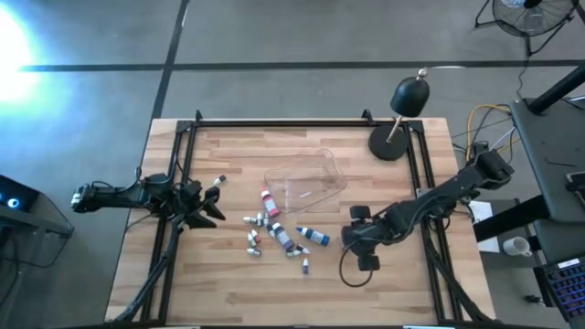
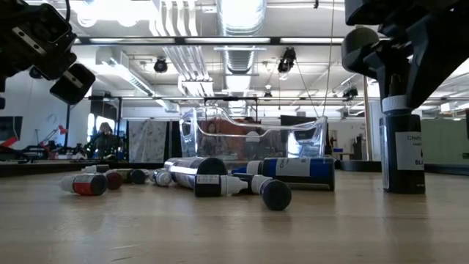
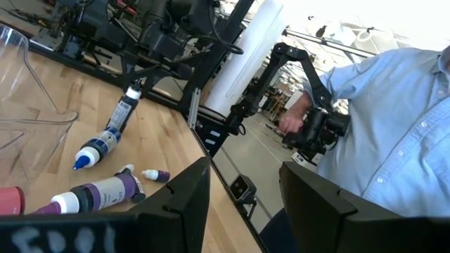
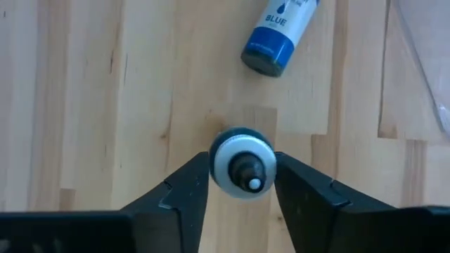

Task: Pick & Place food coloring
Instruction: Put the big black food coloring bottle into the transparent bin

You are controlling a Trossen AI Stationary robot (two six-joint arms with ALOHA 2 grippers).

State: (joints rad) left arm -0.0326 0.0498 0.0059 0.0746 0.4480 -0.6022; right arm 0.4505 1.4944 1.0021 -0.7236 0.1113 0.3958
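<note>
The food coloring bottles (image 1: 274, 233) lie scattered on the wooden surface (image 1: 219, 283) just in front of the clear plastic tray (image 1: 306, 182), most of them on their sides: a red-labelled one nearest the tray, a purple one (image 3: 98, 193) in the middle of the cluster, and a blue tube (image 1: 313, 235) at the cluster's right edge. One dark blue bottle (image 2: 402, 150) stands upright on the surface, apart from the pile on the right-hand side. The right gripper (image 4: 243, 165) is over this bottle, its jaws closing around the white collar (image 4: 242, 162) below the dropper tip, about to grasp the bottle from above. The blue tube lies flat just beyond it. The left gripper (image 1: 203, 203) waits at the left side of the surface beside a small lone bottle (image 1: 218, 182), its jaws parted and holding nothing. A black domed lamp (image 1: 402, 114) stands at the far right corner. A person in a pale blue shirt (image 3: 394, 133) shows beyond the surface's edge.
</note>
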